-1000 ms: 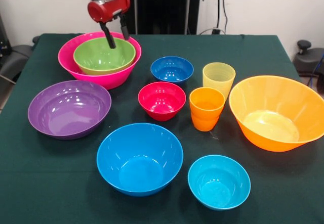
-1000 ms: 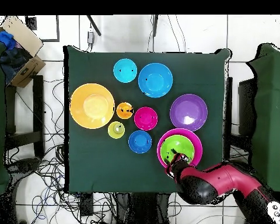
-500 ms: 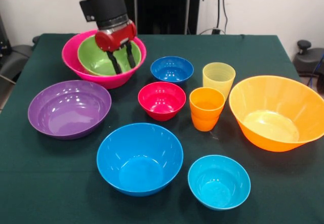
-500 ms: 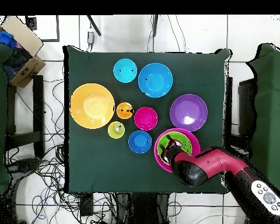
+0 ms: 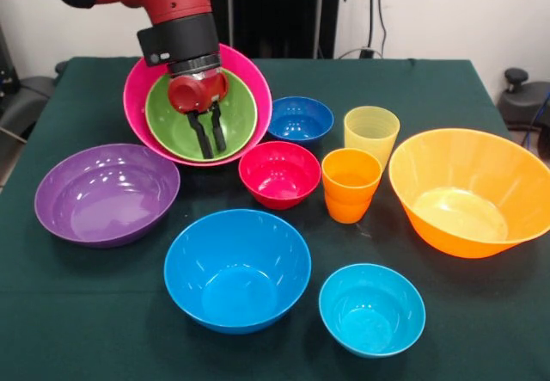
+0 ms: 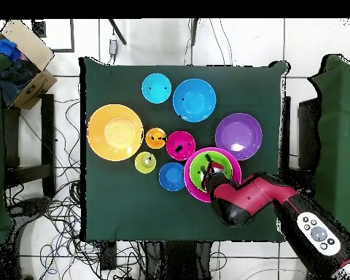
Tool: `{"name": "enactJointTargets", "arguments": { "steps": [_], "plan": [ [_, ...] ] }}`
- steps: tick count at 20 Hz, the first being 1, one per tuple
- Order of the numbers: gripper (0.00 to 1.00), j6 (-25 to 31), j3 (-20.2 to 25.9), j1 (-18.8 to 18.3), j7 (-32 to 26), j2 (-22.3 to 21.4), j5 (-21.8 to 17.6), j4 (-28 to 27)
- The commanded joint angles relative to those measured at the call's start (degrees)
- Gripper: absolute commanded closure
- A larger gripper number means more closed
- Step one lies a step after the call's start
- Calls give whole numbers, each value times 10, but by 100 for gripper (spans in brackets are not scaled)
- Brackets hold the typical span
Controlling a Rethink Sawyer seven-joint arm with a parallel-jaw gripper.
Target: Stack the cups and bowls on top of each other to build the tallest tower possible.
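The large pink bowl (image 5: 249, 76) holds the lime green bowl (image 5: 241, 114), and both tip with their mouths toward the front. My gripper (image 5: 211, 144) reaches down into the green bowl, its fingers spread open against the low inner wall with nothing seen between them. From above, the gripper (image 6: 207, 172) sits over the green bowl (image 6: 211, 159). The purple bowl (image 5: 107, 193) touches the pink one on the left; the red bowl (image 5: 279, 173) and dark blue bowl (image 5: 299, 119) touch it on the right. The yellow cup (image 5: 371, 132) and orange cup (image 5: 351, 183) stand upright.
A sky blue bowl (image 5: 236, 269) and a small cyan bowl (image 5: 371, 308) sit near the front edge. The large orange bowl (image 5: 468, 192) fills the right side. Chairs and a cardboard box (image 6: 25, 62) stand around the table.
My gripper came forward and down, dragging the pink and green bowls with it and tipping them. The purple bowl was nudged left, the red and dark blue bowls right. The fingers stayed open.
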Motion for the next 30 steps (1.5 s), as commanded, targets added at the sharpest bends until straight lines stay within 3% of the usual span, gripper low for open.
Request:
{"name": "enactJointTargets", "arguments": {
  "steps": [1, 4, 10, 14, 18, 21, 26, 30],
  "plan": [
    [0, -39, -54, 43, 63, -5, -65, -83],
    [0, -44, -57, 35, 21, -6, -35, -77],
    [0, 52, 42, -90, -235, 35, 117, -49],
    [0, 140, 90, -124, -313, -23, 218, -19],
    [0, 246, 117, -127, -337, -135, 315, 5],
    [0, 322, 126, -120, -335, -195, 372, 11],
    [0, 388, 123, -102, -306, -249, 406, 25],
    [0, 396, 138, -106, -292, -262, 421, 38]
  ]
}}
